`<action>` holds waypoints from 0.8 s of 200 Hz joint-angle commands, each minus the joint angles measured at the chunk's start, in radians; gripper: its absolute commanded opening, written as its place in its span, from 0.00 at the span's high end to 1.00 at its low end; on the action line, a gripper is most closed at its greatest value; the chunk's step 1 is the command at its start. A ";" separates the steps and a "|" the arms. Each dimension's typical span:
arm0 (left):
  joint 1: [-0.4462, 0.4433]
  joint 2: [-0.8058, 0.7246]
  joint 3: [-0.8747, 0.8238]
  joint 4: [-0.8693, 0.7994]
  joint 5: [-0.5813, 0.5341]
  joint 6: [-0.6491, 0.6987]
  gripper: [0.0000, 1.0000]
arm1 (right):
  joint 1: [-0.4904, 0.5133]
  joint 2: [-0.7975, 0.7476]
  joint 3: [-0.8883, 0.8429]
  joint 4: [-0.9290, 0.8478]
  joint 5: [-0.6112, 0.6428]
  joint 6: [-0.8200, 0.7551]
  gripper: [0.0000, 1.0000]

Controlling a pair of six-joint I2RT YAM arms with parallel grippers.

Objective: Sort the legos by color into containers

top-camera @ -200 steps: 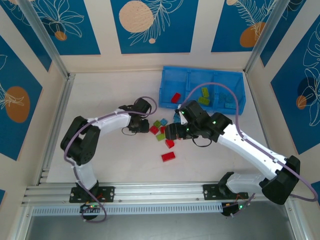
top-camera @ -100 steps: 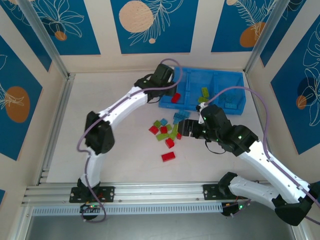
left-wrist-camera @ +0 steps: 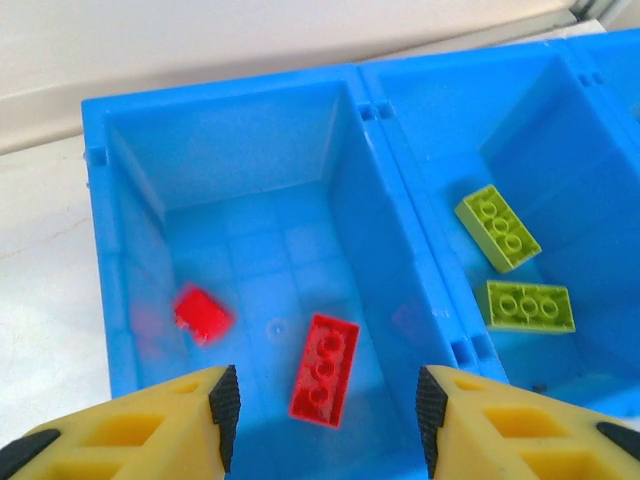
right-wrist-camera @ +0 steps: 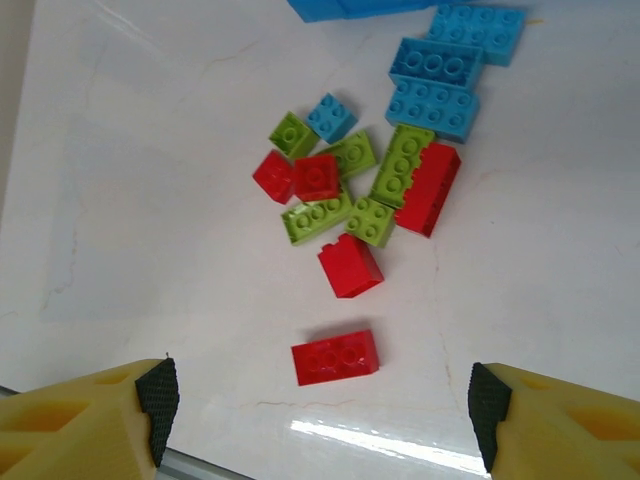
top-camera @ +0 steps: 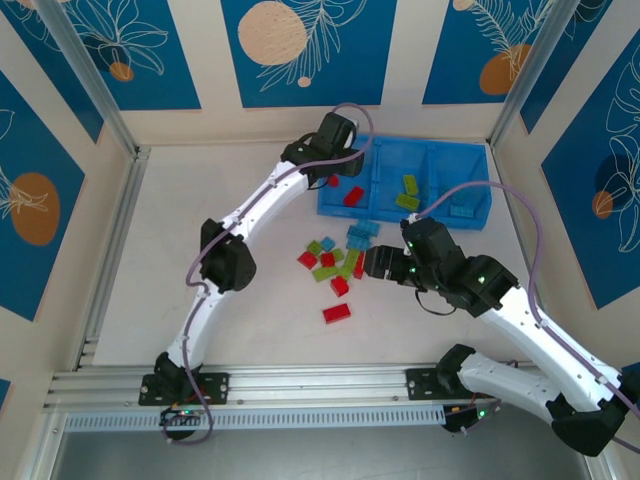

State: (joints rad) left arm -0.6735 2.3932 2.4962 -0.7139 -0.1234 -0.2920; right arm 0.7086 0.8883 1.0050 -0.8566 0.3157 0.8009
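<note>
My left gripper (left-wrist-camera: 327,410) hangs spread and empty over the bin's (left-wrist-camera: 230,88) left compartment, where two red legos (left-wrist-camera: 324,370) lie; two green legos (left-wrist-camera: 498,228) lie next door. My right gripper (right-wrist-camera: 320,400) gapes wide above the mixed pile (right-wrist-camera: 350,155) on the table (right-wrist-camera: 150,220).

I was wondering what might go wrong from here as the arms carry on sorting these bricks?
The right gripper hangs open over a tight pile: the long red brick lies flush against a green brick, so closing on one may drag or pinch the other. The blue bricks sit close to the bin, so a gripper reaching for them might knock its wall.
</note>
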 commanded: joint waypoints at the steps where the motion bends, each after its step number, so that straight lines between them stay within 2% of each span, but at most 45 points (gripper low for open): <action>1: 0.002 -0.222 -0.153 -0.002 0.069 0.003 0.49 | -0.021 0.021 -0.022 0.003 0.020 0.033 0.21; 45: -0.011 -0.783 -0.860 0.243 0.163 0.004 0.50 | -0.050 0.179 -0.038 0.066 -0.062 0.011 0.21; 69: -0.019 -1.046 -1.155 0.299 0.330 0.156 0.50 | -0.083 0.301 -0.056 0.149 -0.095 -0.009 0.21; 86: -0.021 -1.185 -1.251 0.193 0.408 0.276 0.47 | -0.126 0.383 -0.087 0.225 -0.147 -0.015 0.24; 105: -0.021 -1.301 -1.274 0.045 0.409 0.349 0.41 | -0.162 0.463 -0.103 0.304 -0.202 -0.025 0.27; 117: -0.021 -1.362 -1.286 -0.007 0.404 0.400 0.33 | -0.180 0.508 -0.102 0.347 -0.222 -0.041 0.29; 140: -0.021 -1.450 -1.385 0.014 0.373 0.544 0.07 | -0.212 0.598 -0.079 0.381 -0.250 -0.061 0.34; 151: -0.021 -1.474 -1.440 0.051 0.363 0.590 0.01 | -0.220 0.636 -0.072 0.391 -0.249 -0.070 0.37; 160: -0.018 -1.487 -1.472 0.078 0.374 0.608 0.00 | -0.229 0.660 -0.072 0.403 -0.243 -0.071 0.39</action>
State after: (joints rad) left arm -0.6907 0.9306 1.1091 -0.6514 0.2356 0.1574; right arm 0.4995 1.4921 0.9115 -0.5117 0.1120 0.7570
